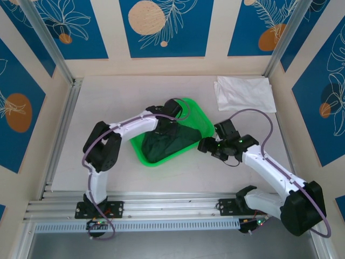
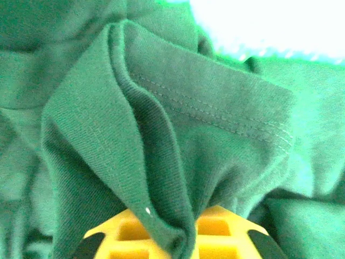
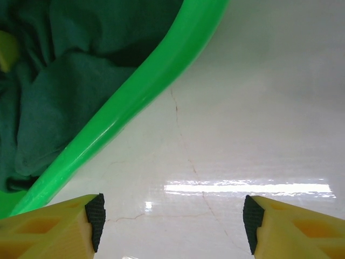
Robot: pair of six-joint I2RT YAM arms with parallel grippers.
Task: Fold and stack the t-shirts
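The left jaws are clenched on a ridge of the dark green t-shirt [image 2: 161, 162], bunched inside the green basket [image 1: 199, 116]. The right jaws gape over bare tabletop [image 3: 259, 108], just beside the basket's rim. The white t-shirt [image 1: 245, 93] lies well beyond them.

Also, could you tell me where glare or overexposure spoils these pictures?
Left wrist: the upper right corner is blown out white behind the dark green t-shirt. Right wrist: a bright glare streak crosses the table ahead of the right claw. Top external: evenly lit, no harsh glare.
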